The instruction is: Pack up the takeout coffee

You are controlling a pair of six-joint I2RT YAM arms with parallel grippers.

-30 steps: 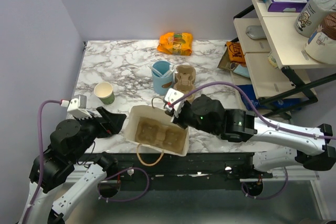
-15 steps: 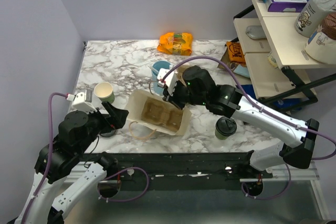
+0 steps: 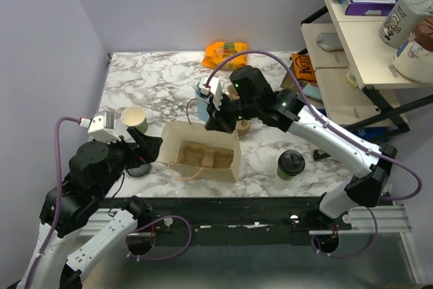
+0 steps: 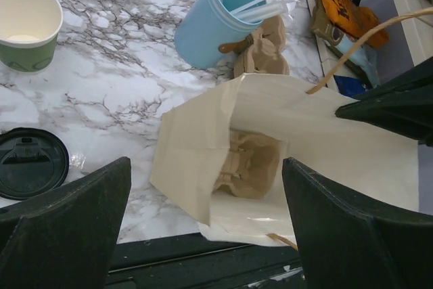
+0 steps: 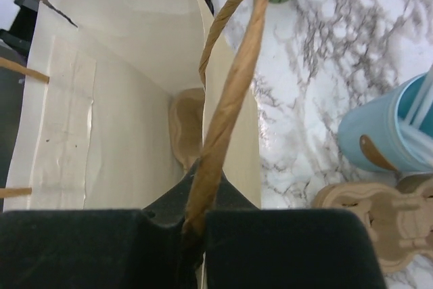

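Note:
The takeout coffee, a small green cup with a black lid, stands upright on the marble to the right of the tan paper bag. It shows in neither wrist view. The bag lies open with a cardboard cup tray inside. My right gripper is at the bag's far edge. In the right wrist view it is shut on the bag's far rim. My left gripper is open at the bag's left side, facing the bag's mouth with nothing between its fingers.
A lidless green cup stands at the left, and a loose black lid lies near it. Behind the bag are a light-blue cup and a cardboard carrier. An orange packet lies at the back, with a shelf unit at the right.
My right arm has shifted a little toward the back, still holding the bag by its far rim. The lidded cup has come into view. My left gripper shifted slightly and stayed open.

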